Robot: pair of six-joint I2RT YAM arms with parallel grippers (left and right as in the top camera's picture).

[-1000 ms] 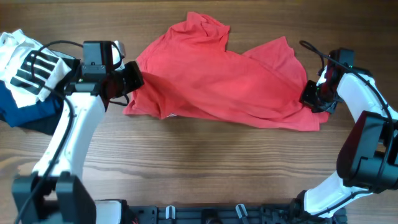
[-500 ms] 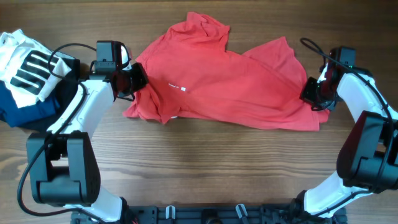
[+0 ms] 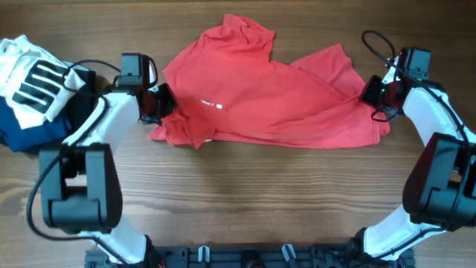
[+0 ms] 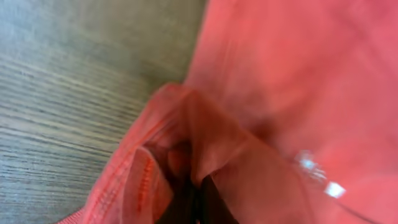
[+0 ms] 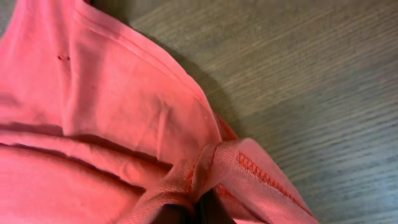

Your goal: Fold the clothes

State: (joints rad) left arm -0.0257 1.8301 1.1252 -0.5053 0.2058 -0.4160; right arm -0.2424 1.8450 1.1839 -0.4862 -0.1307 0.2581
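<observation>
Left gripper reads to me as pinched on a gathered bit of hemmed edge of the large plain red soft-fabric T-shirt: in its wrist view the cloth bunches right into the dark fingertips, with no gap showing. At the shirt's opposite end the right gripper looks the same, closed on a stitched hem fold. The shirt lies crumpled across the middle of the brown wooden table, one lobe rucked up towards the far edge, its small white tag facing up nearer my left side. I judge this to be the spreading-out step before any fold. To do it well I would lift both ends only a little, draw them apart evenly until the cloth goes taut, then lay it flat. Pulling one side harder could drag the whole shirt or slip a hem out of its pinch. I would also steer my left arm away from the white garment with black stripes and the navy folded garment beside it
</observation>
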